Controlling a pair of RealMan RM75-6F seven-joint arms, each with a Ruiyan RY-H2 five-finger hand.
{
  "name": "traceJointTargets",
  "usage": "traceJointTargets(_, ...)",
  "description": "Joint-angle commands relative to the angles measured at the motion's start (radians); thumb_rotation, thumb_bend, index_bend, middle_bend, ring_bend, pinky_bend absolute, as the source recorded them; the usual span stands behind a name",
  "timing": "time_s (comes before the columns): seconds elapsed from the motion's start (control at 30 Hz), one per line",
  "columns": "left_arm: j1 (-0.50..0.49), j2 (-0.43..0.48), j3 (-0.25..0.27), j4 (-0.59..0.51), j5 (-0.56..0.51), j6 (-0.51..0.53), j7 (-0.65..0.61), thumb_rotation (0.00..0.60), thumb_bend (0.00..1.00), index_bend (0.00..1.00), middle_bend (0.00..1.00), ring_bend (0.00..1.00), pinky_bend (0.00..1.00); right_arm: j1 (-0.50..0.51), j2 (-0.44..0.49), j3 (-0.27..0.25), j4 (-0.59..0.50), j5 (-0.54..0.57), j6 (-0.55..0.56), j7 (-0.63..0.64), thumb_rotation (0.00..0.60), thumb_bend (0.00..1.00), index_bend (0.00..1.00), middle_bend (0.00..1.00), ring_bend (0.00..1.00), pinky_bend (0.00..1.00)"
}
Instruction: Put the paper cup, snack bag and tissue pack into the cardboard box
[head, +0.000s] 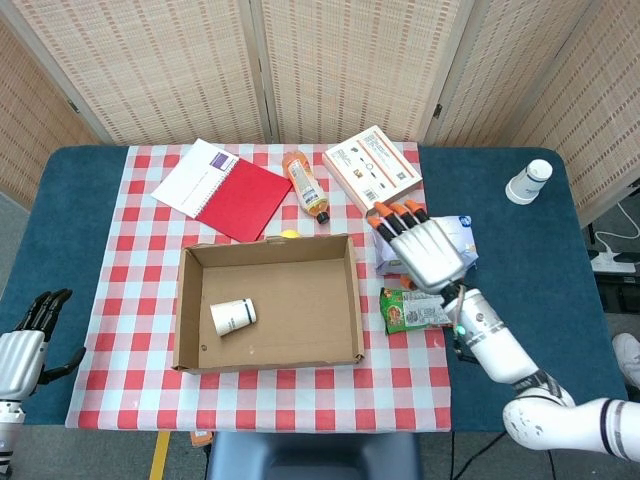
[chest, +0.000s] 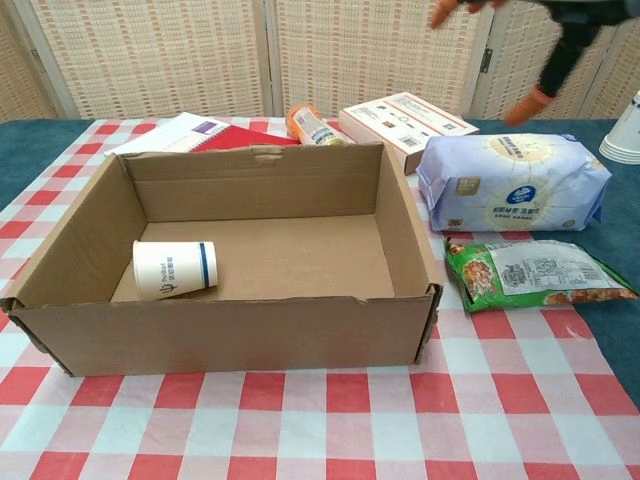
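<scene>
A white paper cup lies on its side inside the open cardboard box, near its left wall. The pale blue tissue pack and the green snack bag lie on the cloth right of the box. My right hand hovers with fingers spread above the tissue pack, holding nothing; only part of it shows in the chest view. My left hand hovers open over the table's left end.
A red notebook, an orange bottle and a white carton lie behind the box. Another upturned paper cup stands at the far right on the blue table.
</scene>
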Motion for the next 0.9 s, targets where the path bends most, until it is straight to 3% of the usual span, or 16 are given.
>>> traceJointTargets(0.03,0.001,0.000,-0.001,-0.004,0.001,0.006,0.002,0.600,0.30,0.05,0.04,0.00,0.27,-0.082,0.028,-0.072,0.040,-0.123,0.028,0.131,0.600,0.00,0.33,0.15,0.09,0.30)
traceJointTargets(0.23,0.001,0.001,-0.001,-0.005,-0.003,0.003,0.006,0.600,0.30,0.05,0.04,0.00,0.27,-0.150,-0.033,-0.134,0.194,-0.236,0.020,0.332,0.600,0.00,0.35,0.18,0.12,0.34)
traceJointTargets(0.7,0.001,0.002,-0.003,-0.001,-0.007,0.000,0.000,0.600,0.30,0.05,0.04,0.00,0.27,-0.250,-0.210,-0.193,0.420,-0.348,0.058,0.580,0.600,0.00,0.35,0.23,0.18,0.40)
traceJointTargets(0.9,0.001,0.002,-0.003,-0.002,-0.008,0.001,0.002,0.600,0.30,0.05,0.04,0.00,0.27,-0.257,-0.221,-0.196,0.436,-0.354,0.029,0.646,0.600,0.00,0.25,0.24,0.14,0.23)
